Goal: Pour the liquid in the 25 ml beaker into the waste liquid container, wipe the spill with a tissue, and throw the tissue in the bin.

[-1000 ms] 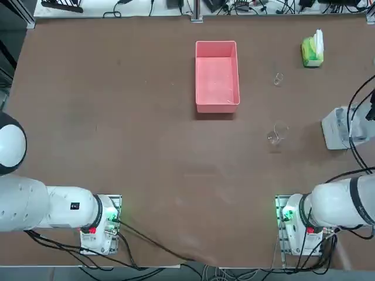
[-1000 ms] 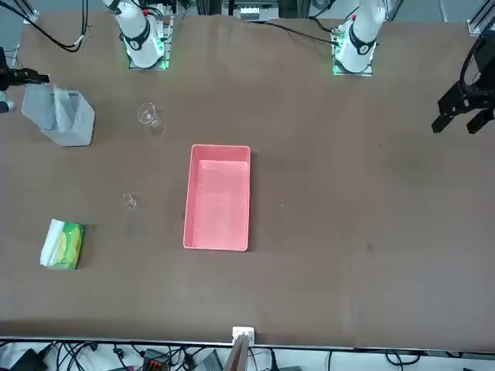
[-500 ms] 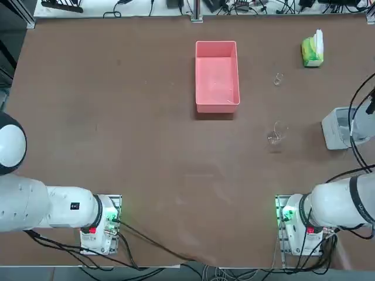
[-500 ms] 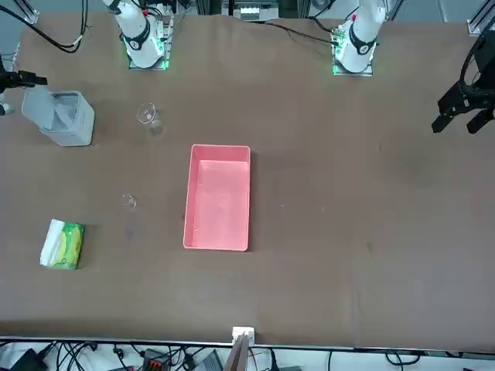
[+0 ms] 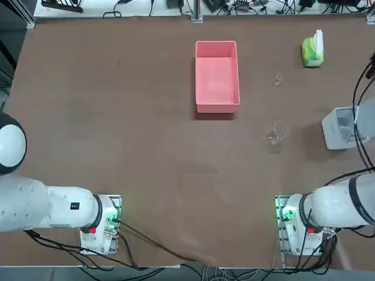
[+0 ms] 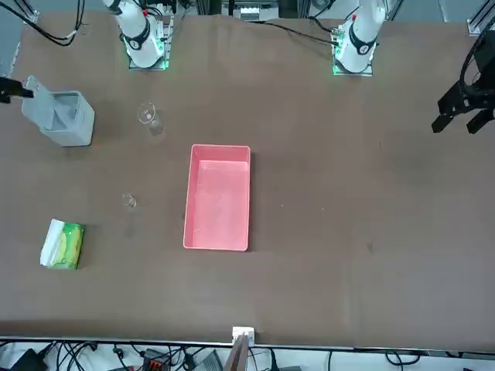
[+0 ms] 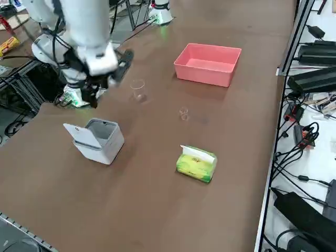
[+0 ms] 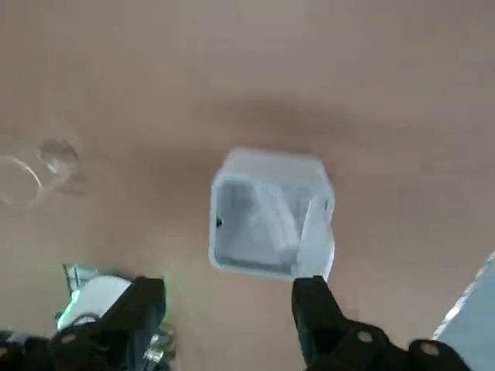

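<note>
The pink waste liquid container (image 5: 217, 75) is the landmark. In the top view, right of it stands the tiny clear 25 ml beaker (image 5: 278, 79), upright; farther right the pale grey bin (image 5: 338, 127), white tissue (image 8: 267, 220) inside

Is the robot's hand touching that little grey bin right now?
Apart. In the right wrist view the right hand hangs open above the bin, with bare table between them; the right side view also shows it raised clear of the bin.
</note>
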{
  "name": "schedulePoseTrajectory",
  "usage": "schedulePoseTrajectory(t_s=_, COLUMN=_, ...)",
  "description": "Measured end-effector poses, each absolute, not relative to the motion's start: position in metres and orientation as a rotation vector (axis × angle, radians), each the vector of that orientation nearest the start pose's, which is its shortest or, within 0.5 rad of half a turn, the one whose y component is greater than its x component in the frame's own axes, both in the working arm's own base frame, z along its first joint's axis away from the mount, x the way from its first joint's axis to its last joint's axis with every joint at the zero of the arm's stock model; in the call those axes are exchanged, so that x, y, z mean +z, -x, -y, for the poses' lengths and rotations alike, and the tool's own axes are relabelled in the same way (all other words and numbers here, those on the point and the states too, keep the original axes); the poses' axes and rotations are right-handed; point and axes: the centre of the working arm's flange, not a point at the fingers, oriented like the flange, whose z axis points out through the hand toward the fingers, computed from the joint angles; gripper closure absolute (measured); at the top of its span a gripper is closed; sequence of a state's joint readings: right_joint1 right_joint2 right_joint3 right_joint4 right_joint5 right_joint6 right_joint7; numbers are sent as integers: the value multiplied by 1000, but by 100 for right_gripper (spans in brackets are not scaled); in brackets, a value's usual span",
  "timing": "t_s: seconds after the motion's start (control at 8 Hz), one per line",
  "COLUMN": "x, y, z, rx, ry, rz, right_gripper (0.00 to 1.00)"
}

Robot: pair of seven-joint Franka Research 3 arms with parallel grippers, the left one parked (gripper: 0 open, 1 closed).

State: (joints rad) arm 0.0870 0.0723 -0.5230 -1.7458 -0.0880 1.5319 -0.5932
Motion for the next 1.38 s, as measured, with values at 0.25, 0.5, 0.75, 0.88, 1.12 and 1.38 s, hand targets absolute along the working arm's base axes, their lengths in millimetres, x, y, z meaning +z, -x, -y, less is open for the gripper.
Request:
schedulePoseTrajectory(t_s=0.25, x=554, y=-534, z=182, rx=352, ry=3152, rz=238, right_gripper=0)
schedulePoseTrajectory(t_s=0.5, x=579, y=-553, z=145, rx=277, ry=3168, rz=138, right_gripper=0)
schedulePoseTrajectory(t_s=0.75, x=591, y=-570, z=100, rx=227, ry=3185, rz=18, right_gripper=0)
schedulePoseTrajectory(t_s=0.88, x=597, y=-576, z=78, rx=213, ry=3179, rz=-42, right_gripper=0)
schedulePoseTrajectory(t_s=1.12, x=604, y=-581, z=52, rx=193, ry=3162, rz=-74, right_gripper=0)
schedulePoseTrajectory(t_s=1.38, x=622, y=-581, z=50, rx=125, ry=3135, rz=-181, right_gripper=0)
